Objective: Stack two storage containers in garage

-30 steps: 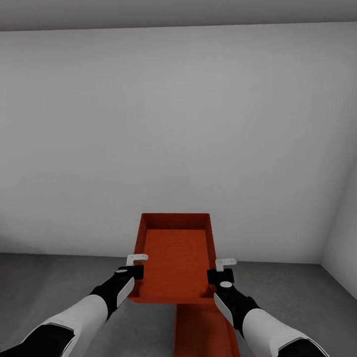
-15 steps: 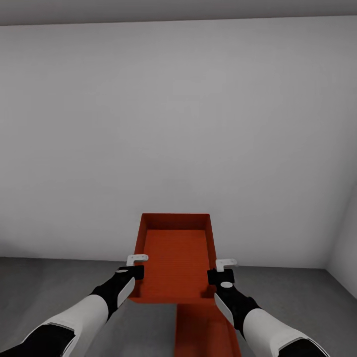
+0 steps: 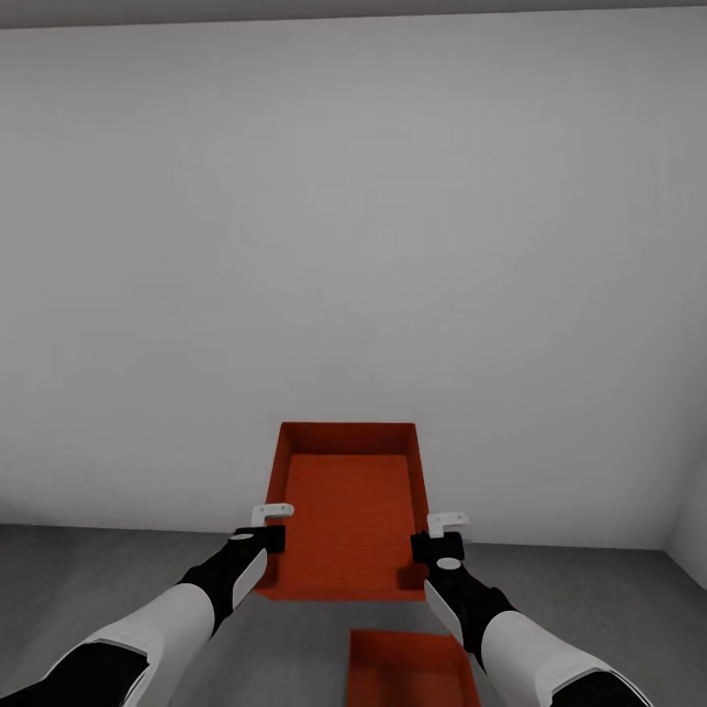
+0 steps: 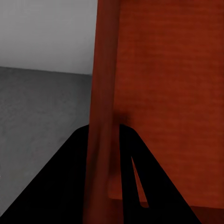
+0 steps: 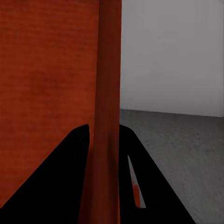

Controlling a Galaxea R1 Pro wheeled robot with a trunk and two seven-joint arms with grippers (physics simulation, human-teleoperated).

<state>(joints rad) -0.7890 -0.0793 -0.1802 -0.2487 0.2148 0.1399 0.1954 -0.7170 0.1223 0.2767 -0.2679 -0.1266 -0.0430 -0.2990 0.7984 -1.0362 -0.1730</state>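
Left gripper [image 3: 272, 539] and right gripper [image 3: 429, 546] each pinch a side wall of the raised container [image 3: 346, 511], frame centre-bottom; its long axis points toward the grey wall [image 3: 353, 245]; the second container [image 3: 407, 670] lies on the floor [image 3: 98, 579] at bottom edge.

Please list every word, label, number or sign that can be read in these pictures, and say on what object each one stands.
None: no readable text appears anywhere.
The held storage container, gripped by the left gripper and right gripper, has plain red-orange walls.
The second storage container on the floor, and the grey wall, bear no lettering.
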